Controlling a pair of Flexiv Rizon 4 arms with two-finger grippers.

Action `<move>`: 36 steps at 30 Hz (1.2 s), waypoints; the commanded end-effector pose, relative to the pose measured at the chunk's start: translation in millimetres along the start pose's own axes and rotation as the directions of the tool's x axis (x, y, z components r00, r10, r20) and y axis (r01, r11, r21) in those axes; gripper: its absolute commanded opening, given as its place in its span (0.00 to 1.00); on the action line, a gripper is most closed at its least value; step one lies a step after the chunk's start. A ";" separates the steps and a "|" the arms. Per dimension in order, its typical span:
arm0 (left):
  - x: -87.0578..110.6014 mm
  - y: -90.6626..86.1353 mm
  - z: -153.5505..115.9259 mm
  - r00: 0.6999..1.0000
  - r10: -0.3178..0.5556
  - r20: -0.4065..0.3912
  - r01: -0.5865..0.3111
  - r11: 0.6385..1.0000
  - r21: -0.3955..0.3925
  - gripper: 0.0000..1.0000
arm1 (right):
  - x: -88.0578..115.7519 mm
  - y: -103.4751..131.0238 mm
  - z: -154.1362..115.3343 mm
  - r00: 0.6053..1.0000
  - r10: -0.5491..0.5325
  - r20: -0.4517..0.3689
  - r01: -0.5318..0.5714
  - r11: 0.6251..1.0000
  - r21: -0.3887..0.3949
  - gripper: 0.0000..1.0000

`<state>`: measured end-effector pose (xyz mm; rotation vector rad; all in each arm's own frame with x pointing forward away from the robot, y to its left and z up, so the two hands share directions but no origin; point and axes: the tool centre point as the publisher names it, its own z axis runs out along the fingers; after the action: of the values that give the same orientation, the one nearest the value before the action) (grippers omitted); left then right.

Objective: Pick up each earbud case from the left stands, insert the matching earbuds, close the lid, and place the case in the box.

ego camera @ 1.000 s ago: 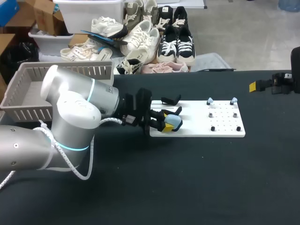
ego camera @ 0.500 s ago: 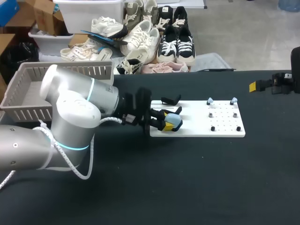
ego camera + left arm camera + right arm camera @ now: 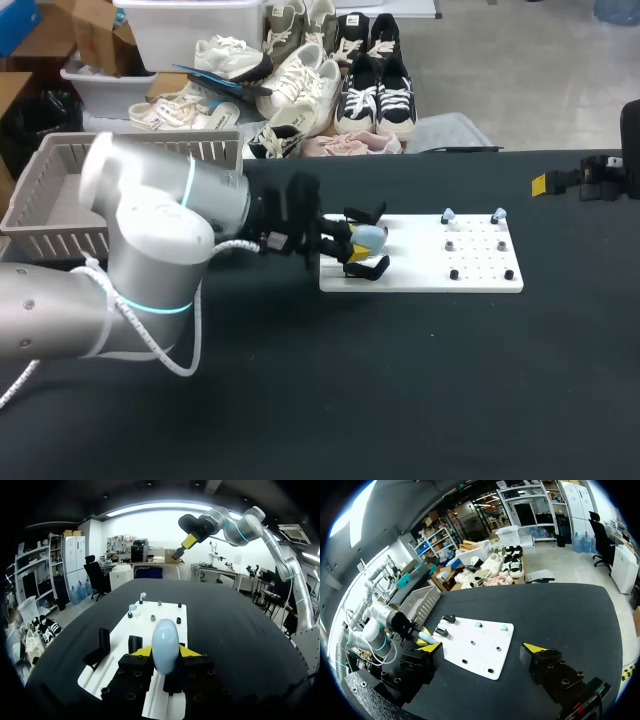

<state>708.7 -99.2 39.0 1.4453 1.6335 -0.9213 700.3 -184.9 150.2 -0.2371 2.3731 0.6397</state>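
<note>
So over the last second the left gripper point(image 3: 352, 243) lifted the pale blue earbud case point(image 3: 369, 237) off its black stand point(image 3: 370, 268). The case now hangs slightly farther back over the white board point(image 3: 480, 272), and the stand's bare.

No text, label, number or sign can be read anywhere on the table or on the things it holds.
</note>
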 end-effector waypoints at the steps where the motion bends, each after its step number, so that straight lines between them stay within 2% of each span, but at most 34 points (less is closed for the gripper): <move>1: -7.6 -2.6 -2.7 1.000 0.005 0.018 -0.005 1.000 -0.020 0.00 | -5.0 2.2 0.4 0.999 -0.029 -0.030 0.028 0.999 -0.021 1.00; 6: -21.5 -1.1 -3.1 0.999 0.036 0.030 -0.035 0.999 -0.037 0.00 | -7.7 12.1 17.2 0.992 -0.084 -0.096 0.079 0.995 -0.061 1.00; 16: -50.5 3.8 5.3 0.997 0.044 0.064 -0.039 0.996 -0.078 0.00 | -0.7 36.2 41.0 0.977 -0.158 -0.141 0.138 0.980 -0.141 1.00; 24: -71.4 6.2 23.8 0.995 0.064 0.082 -0.056 0.994 -0.092 0.00 | 0.0 60.9 65.2 0.939 -0.234 -0.253 0.197 0.967 -0.164 1.00; 29: -79.8 4.9 34.1 0.994 0.077 0.082 -0.070 0.993 -0.090 0.00 | 0.1 73.4 75.7 0.918 -0.276 -0.285 0.227 0.955 -0.193 1.00; 36: -88.0 8.9 39.4 0.993 0.083 0.083 -0.075 0.993 -0.094 0.00 | 2.5 78.0 79.1 0.919 -0.284 -0.275 0.231 0.950 -0.209 1.00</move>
<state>722.7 -168.3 99.2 1.3777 1.5237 -0.8431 715.1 -77.7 127.8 -0.7547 2.5177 0.6987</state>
